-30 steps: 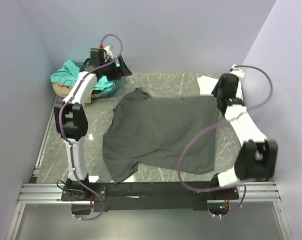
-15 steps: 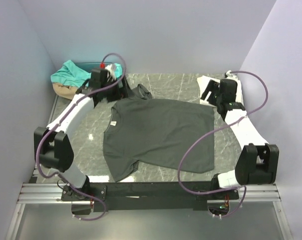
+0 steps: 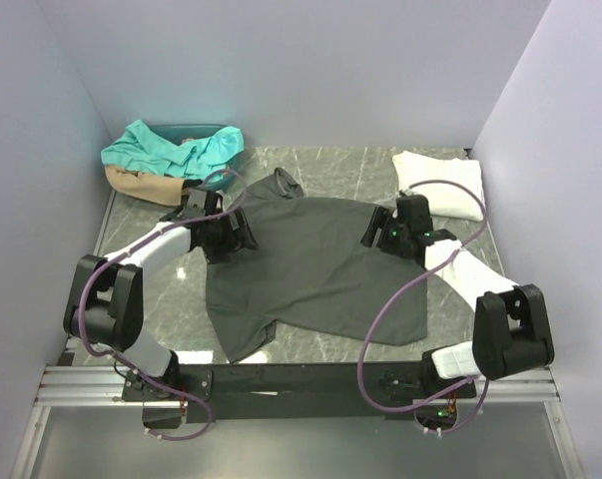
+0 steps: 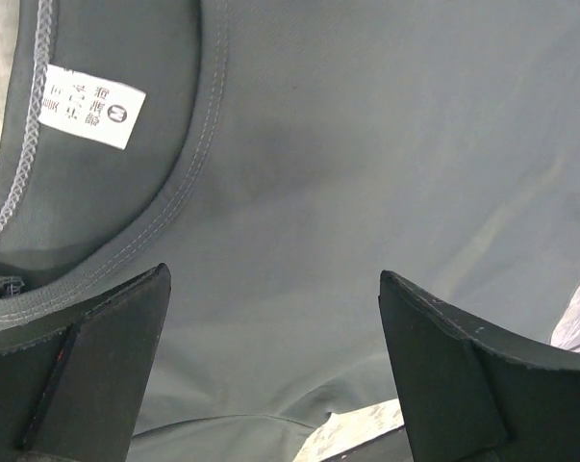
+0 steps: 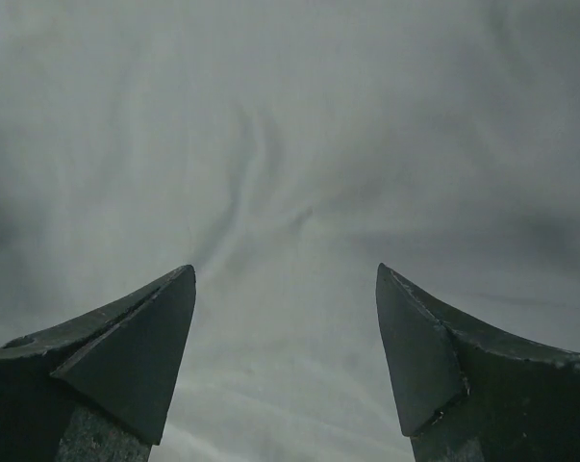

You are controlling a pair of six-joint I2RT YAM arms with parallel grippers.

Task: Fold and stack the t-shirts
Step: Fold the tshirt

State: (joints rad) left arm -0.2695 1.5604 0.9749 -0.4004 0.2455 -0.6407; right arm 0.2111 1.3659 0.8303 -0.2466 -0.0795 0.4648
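From above, the grey shirt [image 3: 320,274] lay spread flat on the table [image 3: 330,165], collar to the left, one sleeve bunched at the far edge, with no fold made in it yet. The left gripper [image 3: 231,232] hovered over the neck end and the right gripper [image 3: 380,232] over the far hem corner, each with the shirt beneath its jaws and nothing between them. Off beyond the right gripper sat a white shirt [image 3: 442,183], which looked folded already, so I took that as one done. Beyond the left gripper a teal shirt [image 3: 171,148] and a tan shirt [image 3: 139,185] lay crumpled in a heap, not yet dealt with. In the left wrist view, the left gripper [image 4: 275,289] stood wide open and empty, grey cloth filling the gap, the collar [image 4: 189,173] and its white label [image 4: 90,106] ahead of the left-hand finger. In the right wrist view, the right gripper [image 5: 285,279] also gaped, holding nothing, with only lightly wrinkled grey cloth under and ahead of the jaws. By my reckoning the job was early: one shirt laid out to fold, two waiting, and the stacking left.
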